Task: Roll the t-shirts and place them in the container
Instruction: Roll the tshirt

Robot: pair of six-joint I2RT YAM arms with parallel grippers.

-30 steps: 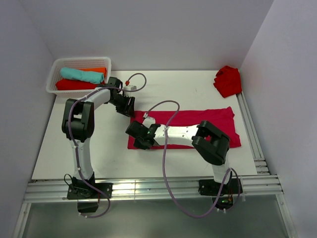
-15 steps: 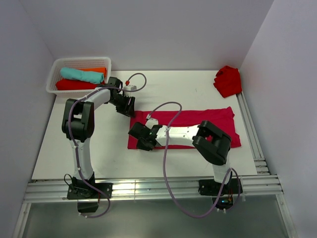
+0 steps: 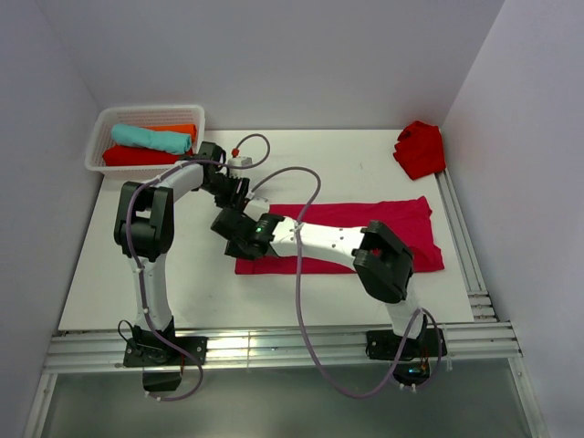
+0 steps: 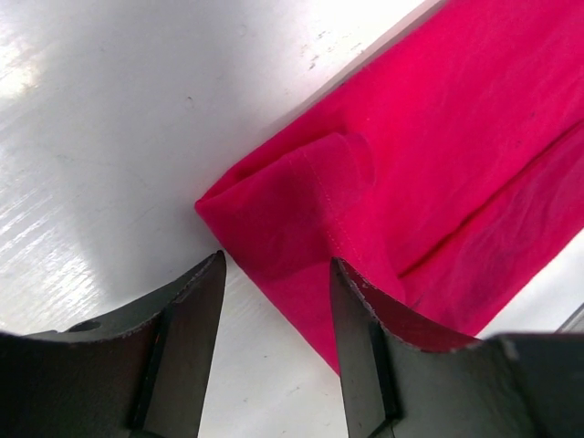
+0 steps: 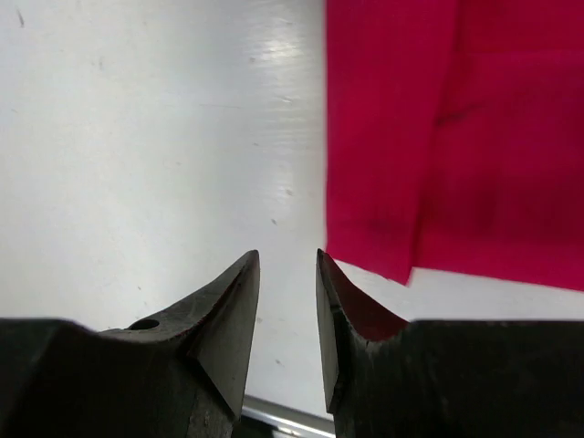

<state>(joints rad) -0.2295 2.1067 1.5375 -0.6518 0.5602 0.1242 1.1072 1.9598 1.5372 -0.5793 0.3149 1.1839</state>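
The white table (image 3: 182, 274) carries a crimson t-shirt (image 3: 365, 219) folded into a long central strip, a basket (image 3: 100, 151) of rolled t-shirts (image 3: 151, 137) far left and a crumpled red t-shirt (image 3: 420, 148) far right, while the left gripper (image 4: 276, 265) hangs moderately parted over the strip's far-left corner and the right gripper (image 5: 287, 255), narrowly parted, holds nothing at its left edge.

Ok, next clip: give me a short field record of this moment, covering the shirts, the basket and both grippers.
shirt in work: crimson t-shirt, folded into a long strip, flat on the table, not yet rolled
left gripper: open, at the strip's far left corner
right gripper: slightly open, empty, over bare table beside the strip's left end
basket: far left corner; holds teal roll, orange roll, red roll
waiting: scarlet t-shirt, crumpled, far right corner
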